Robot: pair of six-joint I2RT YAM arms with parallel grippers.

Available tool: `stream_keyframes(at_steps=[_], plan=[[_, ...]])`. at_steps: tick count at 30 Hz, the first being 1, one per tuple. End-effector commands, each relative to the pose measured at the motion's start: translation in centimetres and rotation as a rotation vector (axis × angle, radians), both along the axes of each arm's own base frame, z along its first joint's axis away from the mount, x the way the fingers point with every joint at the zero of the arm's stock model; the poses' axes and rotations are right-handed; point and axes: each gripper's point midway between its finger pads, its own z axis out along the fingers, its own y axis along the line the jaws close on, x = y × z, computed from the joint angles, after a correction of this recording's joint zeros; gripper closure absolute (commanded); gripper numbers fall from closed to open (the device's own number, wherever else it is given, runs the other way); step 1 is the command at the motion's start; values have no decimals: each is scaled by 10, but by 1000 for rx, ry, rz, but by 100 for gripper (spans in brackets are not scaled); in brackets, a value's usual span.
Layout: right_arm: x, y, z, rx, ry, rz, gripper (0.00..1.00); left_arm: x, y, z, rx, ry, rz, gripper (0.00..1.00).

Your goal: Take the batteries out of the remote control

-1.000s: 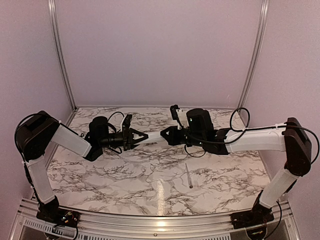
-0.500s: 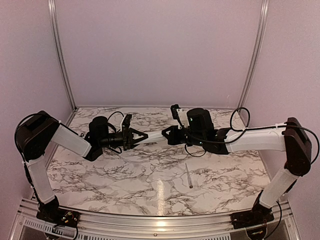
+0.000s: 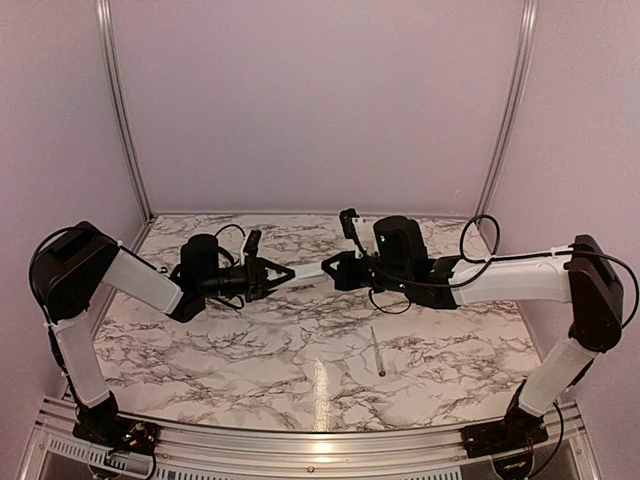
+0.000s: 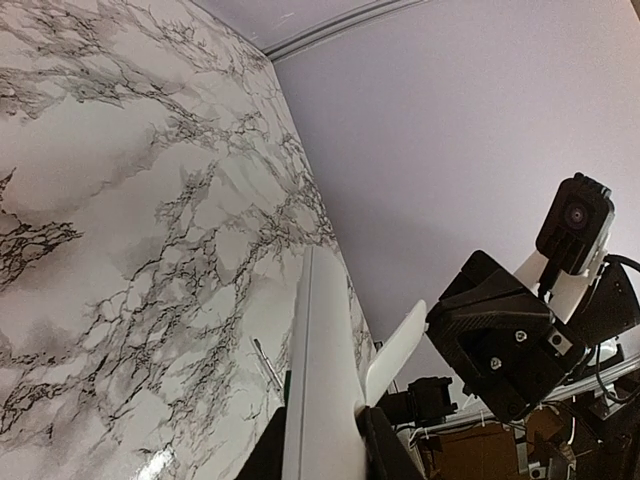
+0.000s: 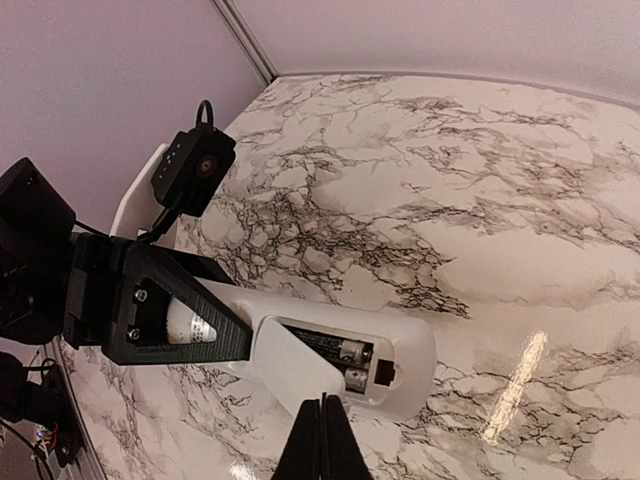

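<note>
1. Fingers of right gripper (image 5: 322, 440) pressed fully together, gripping nothing, tips at the tilted-up cover (image 5: 290, 365).
2. Pinched in left gripper (image 3: 290, 272) by its left end: the remote control (image 5: 395, 350), aloft over the middle of the table (image 3: 250, 350).
3. Inside the opened compartment, side by side: batteries (image 5: 345, 355).
4. Nearer and to the right, flat on the table: grey stick (image 3: 377, 350).

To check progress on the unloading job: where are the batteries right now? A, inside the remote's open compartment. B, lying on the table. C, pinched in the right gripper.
A: the right wrist view shows the batteries sitting side by side in the uncovered compartment of the remote, not yet taken out.
</note>
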Motion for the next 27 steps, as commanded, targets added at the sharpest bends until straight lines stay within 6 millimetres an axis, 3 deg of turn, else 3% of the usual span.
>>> stream_keyframes(at_steps=[1, 27], plan=[[-3, 12, 15, 30, -27, 44, 100, 9, -2, 7, 11, -55, 28, 100], [-4, 11, -3, -14, -21, 55, 100, 14, -1, 4, 37, -76, 47, 100]])
